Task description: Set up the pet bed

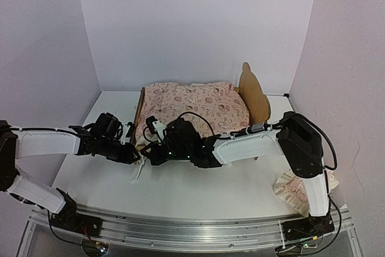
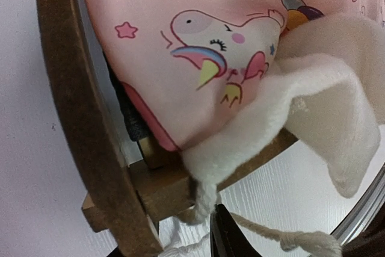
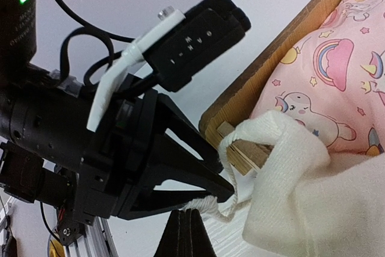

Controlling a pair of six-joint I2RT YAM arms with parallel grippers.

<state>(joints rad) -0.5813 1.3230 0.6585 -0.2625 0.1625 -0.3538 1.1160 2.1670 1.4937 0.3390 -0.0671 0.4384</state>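
Observation:
The pet bed (image 1: 257,95) stands at the back middle, its plywood headboard on the right, and the pink printed cover (image 1: 198,109) lies over it. Both grippers meet at the bed's near left corner (image 3: 240,148). The cover's cream ruffle (image 3: 289,173) hangs over this corner, with a cream cord (image 3: 231,167) looped round it. My left gripper (image 1: 137,156) is part open at the cord; it also shows in the left wrist view (image 2: 221,212) and the right wrist view (image 3: 230,192). My right gripper (image 3: 185,215) is shut on the cord; the top view (image 1: 146,153) shows it beside the left gripper.
The small pink ruffled pillow (image 1: 296,189) lies on the table at the right, by the right arm's base. White walls close in the back and both sides. The cord runs on to a knot (image 2: 308,242) over the white table.

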